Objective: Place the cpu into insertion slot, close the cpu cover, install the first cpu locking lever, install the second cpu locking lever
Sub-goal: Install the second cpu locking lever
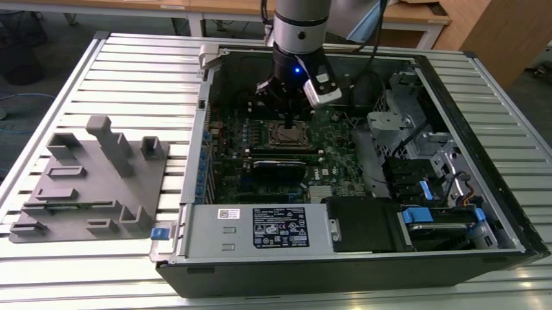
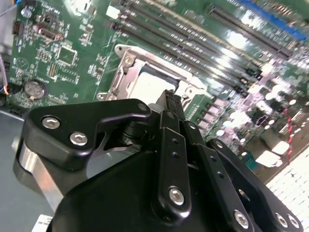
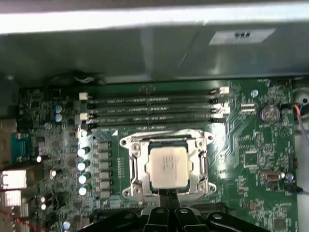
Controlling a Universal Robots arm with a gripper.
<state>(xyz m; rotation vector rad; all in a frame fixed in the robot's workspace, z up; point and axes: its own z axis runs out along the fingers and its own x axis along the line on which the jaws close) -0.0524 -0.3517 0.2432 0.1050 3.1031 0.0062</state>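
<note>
The cpu (image 3: 167, 166), a small square chip with a dull silver top, lies flat in the insertion slot (image 3: 136, 169) on the green board. The cpu cover (image 3: 164, 138), a silver metal frame, lies down around the chip. My gripper (image 3: 168, 197) hovers just at the socket's edge, beside the chip, with its black fingers together and nothing between them. In the second wrist view the gripper (image 2: 169, 99) points at the frame next to the cpu (image 2: 145, 86). In the exterior view the gripper (image 1: 287, 123) hangs straight over the cpu (image 1: 287, 135) inside the open computer case.
Long black memory slots (image 3: 149, 104) run beside the socket. A black card (image 1: 278, 169) lies across the board near it. A drive cage (image 1: 414, 142) and cables stand at the exterior view's right. A grey fixture tray (image 1: 86, 181) sits outside the case on the slatted table.
</note>
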